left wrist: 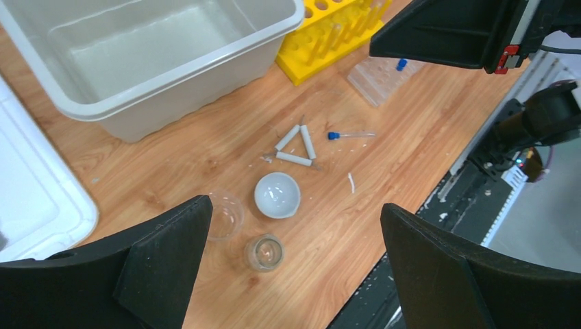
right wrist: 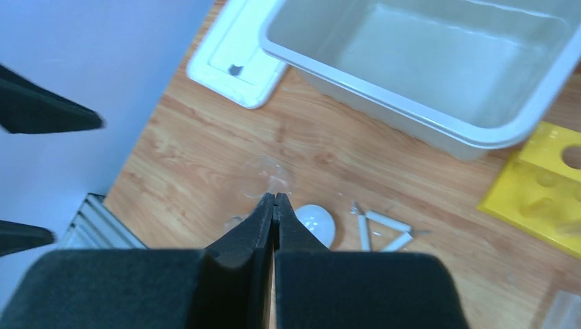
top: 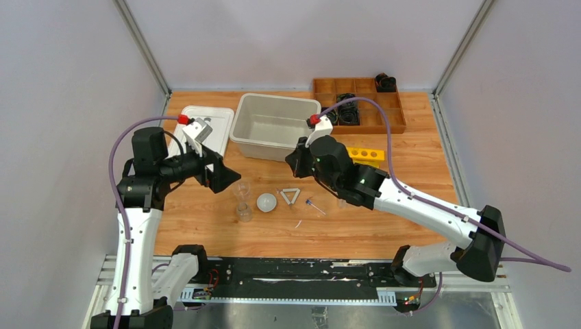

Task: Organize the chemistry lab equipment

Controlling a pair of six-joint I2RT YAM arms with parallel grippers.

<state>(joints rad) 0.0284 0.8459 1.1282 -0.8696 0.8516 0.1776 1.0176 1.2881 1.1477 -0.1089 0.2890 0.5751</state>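
Note:
Two clear glass beakers (top: 241,192) (top: 244,211) stand near the table's middle, also in the left wrist view (left wrist: 225,214) (left wrist: 264,252). A white round dish (top: 266,202) (left wrist: 277,195) (right wrist: 316,223) sits right of them, then the white triangle frame (top: 290,196) (left wrist: 296,146) (right wrist: 384,229), a blue-capped tube (top: 315,205) (left wrist: 349,135) and a short thin rod (top: 299,223) (left wrist: 351,182). My left gripper (top: 216,168) (left wrist: 294,209) is open and empty, high above the beakers. My right gripper (top: 293,164) (right wrist: 274,199) is shut and empty, hovering above the dish and triangle.
A grey plastic bin (top: 274,123) (left wrist: 137,55) (right wrist: 425,55) stands behind the items, a white tray (top: 202,127) (left wrist: 34,199) to its left. A yellow tube rack (top: 363,154) (left wrist: 332,31), a clear rack (left wrist: 380,72) and a brown wooden organizer (top: 360,103) lie to the right.

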